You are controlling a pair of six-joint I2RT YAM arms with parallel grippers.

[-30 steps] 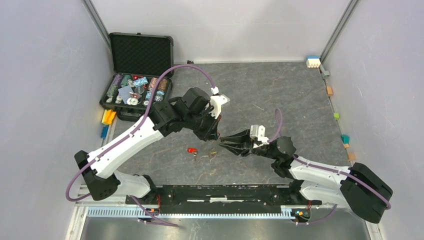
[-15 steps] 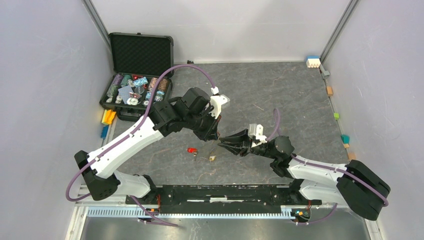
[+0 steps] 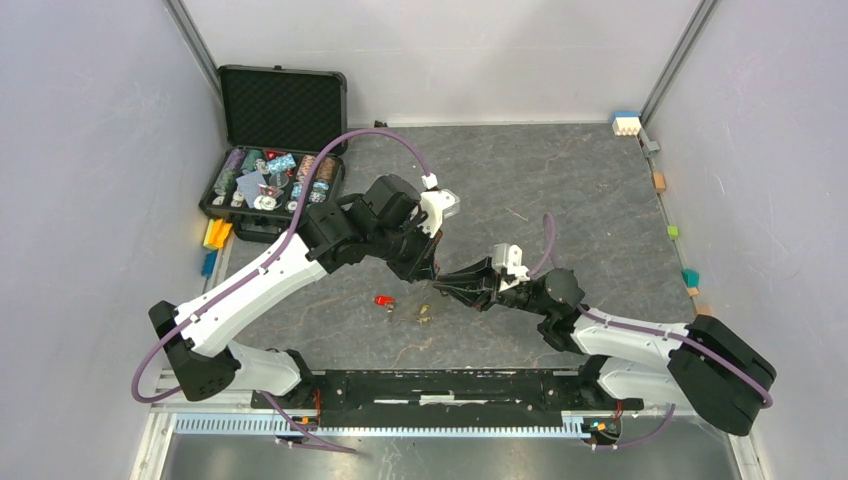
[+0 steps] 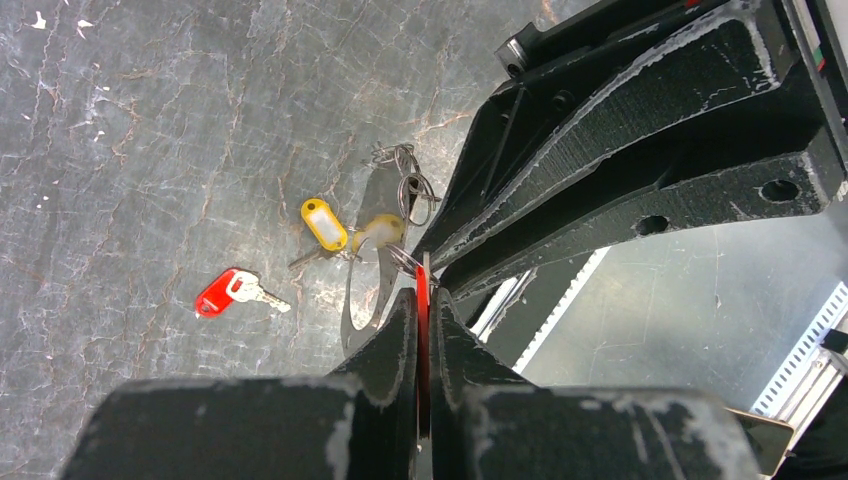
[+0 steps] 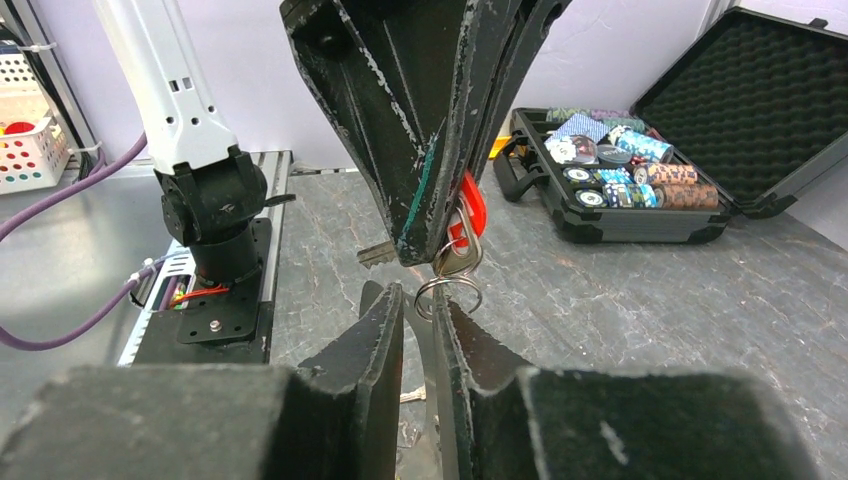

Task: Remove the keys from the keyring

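Above the near middle of the grey marbled desk [image 3: 590, 190] the two arms meet tip to tip. The left gripper [image 4: 422, 300] is closed tight on the flat head of a red key [image 5: 468, 212]; from the left wrist only a thin red edge shows between its fingers. In the right wrist view that key hangs below the left fingers. A silver blade sticks out to one side, and a small silver ring [image 5: 447, 290] dangles just under the head. The right gripper [image 5: 422, 300] comes in from the opposite side with its fingers drawn almost together right at that ring. A thin grey strip of the keyring [image 4: 380, 290] seems to be pinched between them, though the contact itself is hard to make out. From the left wrist, the keyring's dark grey strap loop hangs down beneath the two grippers, above the desk. Several keys lie loose on the desk below. A second red key [image 4: 225, 292] lies off by itself on one side. A key with a yellow tag [image 4: 323, 223] lies just beside a gold-headed key [image 4: 381, 231], and a small tangle of silver rings [image 4: 405, 185] lies near those two. At the far left corner of the desk an open black case [image 3: 283, 105] holds stacks of poker chips [image 3: 270, 178].
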